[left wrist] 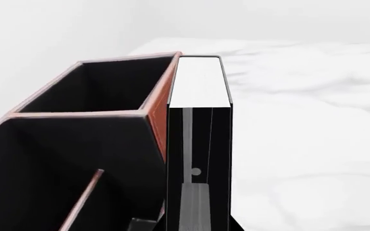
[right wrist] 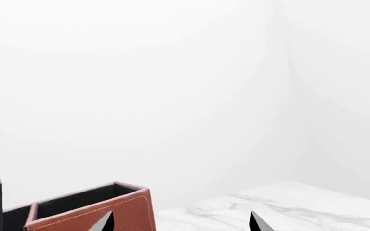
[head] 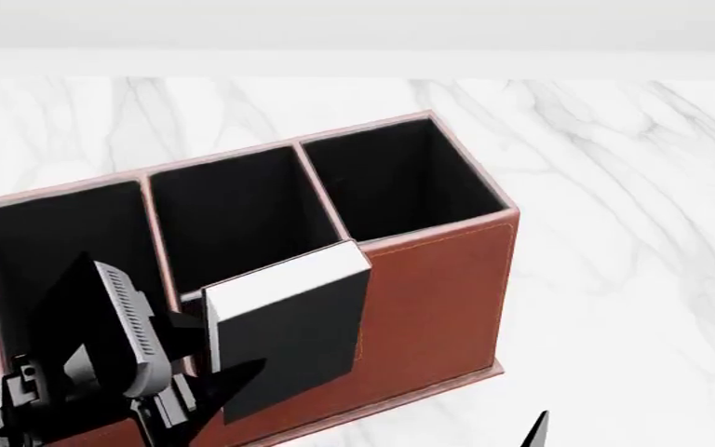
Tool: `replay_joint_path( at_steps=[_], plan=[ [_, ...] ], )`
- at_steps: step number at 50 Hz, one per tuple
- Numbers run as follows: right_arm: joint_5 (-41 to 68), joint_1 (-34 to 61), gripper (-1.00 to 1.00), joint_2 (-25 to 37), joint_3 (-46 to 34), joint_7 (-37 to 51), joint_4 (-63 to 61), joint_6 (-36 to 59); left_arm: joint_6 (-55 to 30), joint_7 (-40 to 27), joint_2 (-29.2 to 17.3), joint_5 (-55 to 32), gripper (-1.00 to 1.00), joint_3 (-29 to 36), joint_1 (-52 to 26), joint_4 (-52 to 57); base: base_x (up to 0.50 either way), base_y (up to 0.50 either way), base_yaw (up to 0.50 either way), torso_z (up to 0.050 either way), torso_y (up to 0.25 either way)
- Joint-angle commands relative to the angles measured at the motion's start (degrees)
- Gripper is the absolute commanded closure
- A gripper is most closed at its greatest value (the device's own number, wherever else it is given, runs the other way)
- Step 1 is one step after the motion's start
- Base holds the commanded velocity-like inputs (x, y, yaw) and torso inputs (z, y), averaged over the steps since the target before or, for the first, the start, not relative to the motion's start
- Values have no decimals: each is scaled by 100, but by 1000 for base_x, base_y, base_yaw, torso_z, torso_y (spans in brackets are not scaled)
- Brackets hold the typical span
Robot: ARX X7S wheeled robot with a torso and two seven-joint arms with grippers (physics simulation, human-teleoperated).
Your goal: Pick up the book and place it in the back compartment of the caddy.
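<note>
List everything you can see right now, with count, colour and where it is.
book: one, black with white page edges, up in the air above the caddy's near side, held by the left gripper.
caddy: one, reddish-brown with black lining, on the table.
table: one, white marble, under everything.
wall: plain white, behind the table.
left gripper: one, black and grey, shut on the book.
right gripper: one, black tips only, apart, holding nothing, off to the caddy's right.

light: bright, even | shadows: faint | focus: sharp | glare: none
</note>
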Motion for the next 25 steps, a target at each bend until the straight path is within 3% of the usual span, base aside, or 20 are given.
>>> replay_joint_path(
  at_steps=[1,21,23,24,25],
  plan=[
    [-230,36,-100,-52,71,245,-61,347,42,134,40,-139,100,-249,-99,25,0,0,0,0,0],
    [-227,41,-100,-39,55,262,-59,343,29,139,41,-130,100,-269,-88,27,0,0,0,0,2],
    [-219,20,-100,-28,36,239,-71,308,-50,428,37,-212,100,-232,-132,-22,0,0,0,0,0],
    [-222,-13,-100,-17,49,246,-98,264,-18,1117,-7,-529,100,-272,-131,-16,0,0,0,0,0],
    [-215,-18,-100,-11,49,242,-98,252,-48,1062,-15,-522,100,-274,-150,-20,0,0,0,0,0]
  ],
)
